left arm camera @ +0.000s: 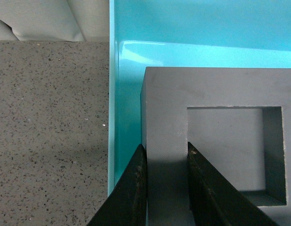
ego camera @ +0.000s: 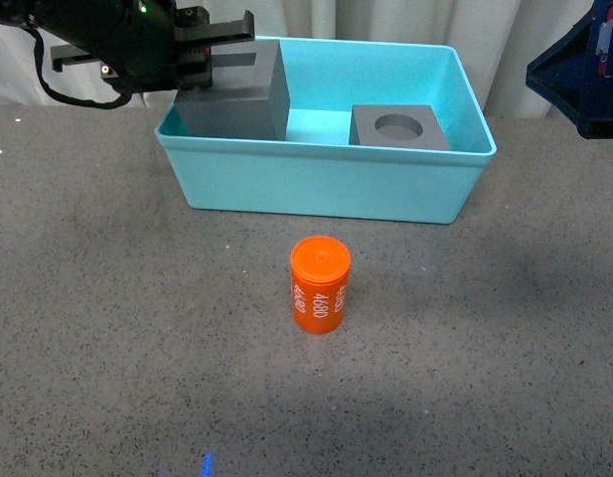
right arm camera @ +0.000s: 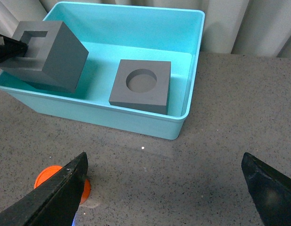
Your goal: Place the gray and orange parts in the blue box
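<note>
My left gripper (ego camera: 222, 55) is shut on one wall of the gray cube with the square recess (ego camera: 236, 94), holding it tilted over the left end of the blue box (ego camera: 326, 194). In the left wrist view its black fingers (left arm camera: 136, 188) clamp the cube's wall (left arm camera: 166, 141) beside the box's side wall (left arm camera: 114, 117). The gray cube with the round recess (ego camera: 398, 126) lies inside the box at the right. The orange cylinder (ego camera: 320, 284) printed "4680" stands upright on the table in front of the box. My right gripper (right arm camera: 166, 183) hangs open above the table, the cylinder (right arm camera: 53, 176) by one finger.
A speckled gray tabletop (ego camera: 137, 328) surrounds the box. Pale curtains (ego camera: 316, 18) hang behind it. Part of the right arm (ego camera: 584, 65) shows dark blue at the top right of the front view.
</note>
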